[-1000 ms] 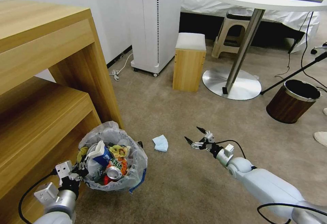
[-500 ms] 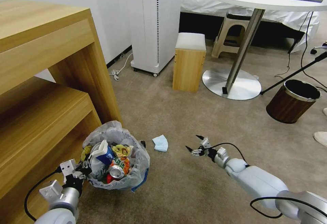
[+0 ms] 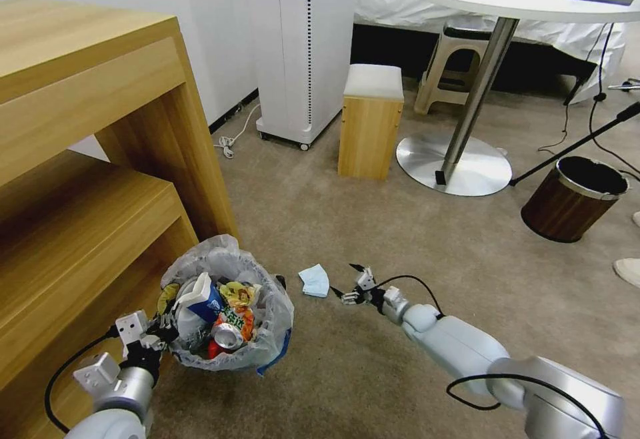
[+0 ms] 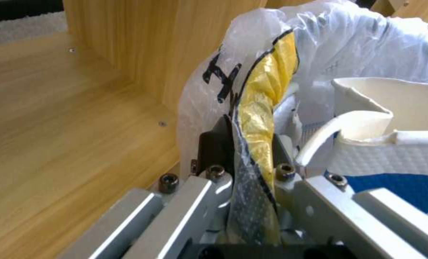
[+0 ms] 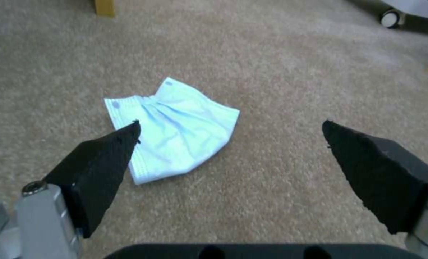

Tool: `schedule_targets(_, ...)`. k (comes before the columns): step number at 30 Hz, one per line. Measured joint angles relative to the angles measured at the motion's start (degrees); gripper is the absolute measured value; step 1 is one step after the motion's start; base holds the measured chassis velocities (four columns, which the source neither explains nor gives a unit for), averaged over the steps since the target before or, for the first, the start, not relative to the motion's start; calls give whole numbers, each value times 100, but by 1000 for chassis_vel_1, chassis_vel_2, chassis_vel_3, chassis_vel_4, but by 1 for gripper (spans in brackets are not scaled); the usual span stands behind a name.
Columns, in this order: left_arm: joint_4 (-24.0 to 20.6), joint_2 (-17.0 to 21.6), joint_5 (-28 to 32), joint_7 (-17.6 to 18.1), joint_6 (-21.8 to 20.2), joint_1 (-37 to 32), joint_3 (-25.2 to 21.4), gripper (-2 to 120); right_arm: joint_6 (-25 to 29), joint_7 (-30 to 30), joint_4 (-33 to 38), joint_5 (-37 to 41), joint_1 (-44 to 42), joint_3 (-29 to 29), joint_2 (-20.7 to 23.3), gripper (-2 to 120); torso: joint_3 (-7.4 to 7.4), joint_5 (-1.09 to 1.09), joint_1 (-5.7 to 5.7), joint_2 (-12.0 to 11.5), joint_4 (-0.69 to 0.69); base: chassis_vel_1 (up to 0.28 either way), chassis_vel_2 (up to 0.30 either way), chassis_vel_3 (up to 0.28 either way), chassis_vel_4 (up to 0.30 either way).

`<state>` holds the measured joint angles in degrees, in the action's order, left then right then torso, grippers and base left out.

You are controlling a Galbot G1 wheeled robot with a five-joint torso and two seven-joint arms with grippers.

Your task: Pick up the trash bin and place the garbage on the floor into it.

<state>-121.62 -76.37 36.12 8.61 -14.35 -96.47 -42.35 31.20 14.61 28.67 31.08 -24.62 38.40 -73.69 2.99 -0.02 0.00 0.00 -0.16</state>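
Your right claw (image 3: 353,284) hangs low over the floor (image 3: 400,239) with its two black fingers (image 5: 104,158) spread wide and nothing between them. From the right wrist camera, the piece of garbage that matters, a pale blue pleated face mask (image 5: 173,129), lies flat on the carpet just ahead of the fingertips. It is not centred in the gap: one finger's tip overlaps the mask's edge, while the other finger stands over bare carpet well to the side. Judge the reach from that: the mask lies ahead of the claw and off toward the trash bin (image 3: 227,305), so the coming move probably needs a shift toward the bin as well as a short advance and drop. The mask's long axis runs roughly across the claw's view, so the open fingers would close along its length rather than its short width, which should suit a pinch less well.

In the head view the mask (image 3: 314,280) sits between the right claw and the bin, near both but touching neither.

Your left claw (image 3: 160,329) is clamped on the bin's near rim; the left wrist camera shows its fingers pinching the crinkly liner bag (image 4: 252,108) and a yellow wrapper (image 4: 264,118) at the edge. The bin is already heaped with cans, a cup and wrappers and stands beside the wooden shelf unit (image 3: 87,179). With the left arm committed there, the right arm is the nearer and the free one for the mask.
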Motion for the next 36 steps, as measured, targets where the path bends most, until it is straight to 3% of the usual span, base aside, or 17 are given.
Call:
schedule_targets(12,-56,-6,29,-1,14,-11,-20,3,99,114,-829,-391,134,-117,-430,90,0,1,0,0,1,0,0,0,0)
schedule_targets(36,-117,-22,53,6,19,-12,-44,3,197,45,-1171,-923,83,-154,-847,88,0,1,0,0,0,0,0,0,0)
